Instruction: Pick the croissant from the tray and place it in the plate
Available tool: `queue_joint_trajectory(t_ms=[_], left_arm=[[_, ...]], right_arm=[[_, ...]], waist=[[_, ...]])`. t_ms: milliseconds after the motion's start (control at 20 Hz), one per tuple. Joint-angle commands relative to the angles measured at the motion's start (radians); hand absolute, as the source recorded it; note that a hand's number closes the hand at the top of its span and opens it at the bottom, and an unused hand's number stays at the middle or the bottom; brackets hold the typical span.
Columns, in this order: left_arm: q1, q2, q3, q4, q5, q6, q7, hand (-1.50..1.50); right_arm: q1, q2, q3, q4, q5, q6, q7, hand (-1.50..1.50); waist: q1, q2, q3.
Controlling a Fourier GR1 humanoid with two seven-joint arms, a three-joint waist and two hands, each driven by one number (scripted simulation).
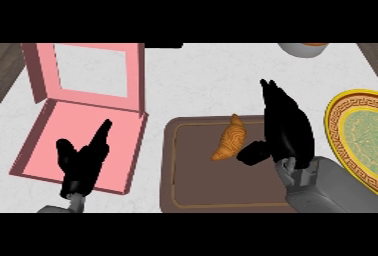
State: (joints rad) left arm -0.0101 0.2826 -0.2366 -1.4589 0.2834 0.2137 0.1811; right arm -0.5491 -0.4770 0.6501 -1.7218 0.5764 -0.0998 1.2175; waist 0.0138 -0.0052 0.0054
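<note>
1. The croissant (229,143) lay on the brown tray (193,195); our right hand (284,127) was just beside it, fingers straight and together, holding nothing, ready to grab.
2. Our left hand (83,160) rested open over the pink box (52,112); the plate (347,135) waited at the right.

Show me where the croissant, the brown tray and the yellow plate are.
croissant (230,140): head view, middle of its ridged body.
brown tray (214,187): head view, bare floor below the croissant.
yellow plate (341,116): head view, its patterned yellow rim at the left side.
</note>
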Motion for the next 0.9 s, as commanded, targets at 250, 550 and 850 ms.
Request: queue_joint_trajectory(t_ms=[250, 550, 850], left_arm=[[0.035, -0.036, -0.016, 0.033, -0.004, -0.029, -0.031, 0.00], [0.024, -0.024, 0.001, 0.030, -0.005, -0.046, -0.006, 0.00], [0.021, -0.041, -0.004, 0.019, -0.018, -0.029, 0.023, 0.00]], right_arm=[[-0.051, 0.234, -0.012, 0.138, 0.035, 0.090, 0.217, -1.50], [-0.062, 0.340, -0.031, 0.254, 0.157, 0.074, 0.180, -1.50], [-0.011, 0.309, -0.070, 0.313, 0.195, 0.145, 0.130, -1.50]], waist=[[-0.005, 0.005, -0.007], [-0.005, 0.005, -0.007], [-0.013, 0.005, -0.006]])
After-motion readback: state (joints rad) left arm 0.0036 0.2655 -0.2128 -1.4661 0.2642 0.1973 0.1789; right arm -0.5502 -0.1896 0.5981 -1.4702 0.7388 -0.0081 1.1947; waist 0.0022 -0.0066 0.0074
